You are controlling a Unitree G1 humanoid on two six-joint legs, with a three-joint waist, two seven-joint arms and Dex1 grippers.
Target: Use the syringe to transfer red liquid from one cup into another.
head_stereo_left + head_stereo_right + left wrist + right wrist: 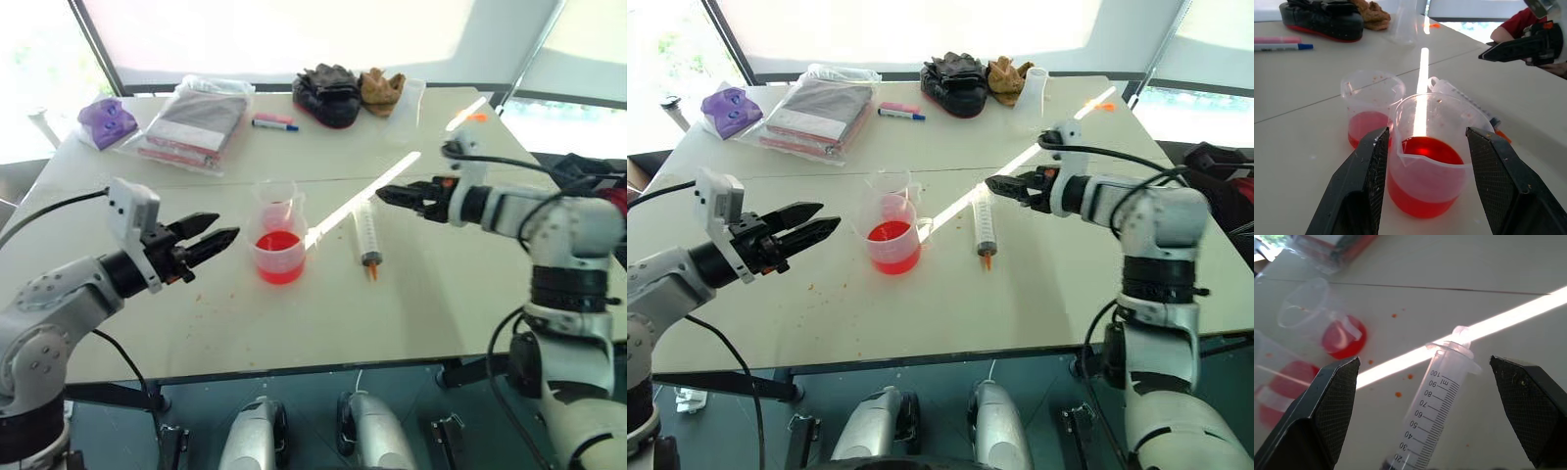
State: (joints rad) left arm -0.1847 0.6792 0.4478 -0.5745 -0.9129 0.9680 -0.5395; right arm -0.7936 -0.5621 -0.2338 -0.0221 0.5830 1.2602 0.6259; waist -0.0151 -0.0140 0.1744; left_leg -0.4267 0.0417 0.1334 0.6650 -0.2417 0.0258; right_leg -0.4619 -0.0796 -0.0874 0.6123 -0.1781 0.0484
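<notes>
Right wrist view shows the syringe (1437, 401) lying flat on the bench (411, 294), directly below and between the widely spread fingers of the right claw (387, 195), which holds nothing. In the head views its long axis runs away from the robot: orange tip toward the near edge, plunger end toward the far side, beside a bright strip of sunlight. The right claw hangs above the plunger end, clear of it. The left claw (217, 235) is farther off, beyond the cups, so the right arm is judged the better placed to reach the syringe.

To the left of the syringe stand the two cups, close together. One cup (279, 252) sits nearer the robot with a deep layer of red liquid (278, 245); the other cup (275, 199) stands just behind it with a shallower red layer. The left claw is only part open and empty, aimed at the cups and short of them.

Small orange spots mark the bench around the cups. A marker (274, 121), a bagged packet (191, 122), a purple item (106, 119) and dark gloves (328, 93) lie at the far side, well apart. Nothing obstructs a descent onto the barrel.
</notes>
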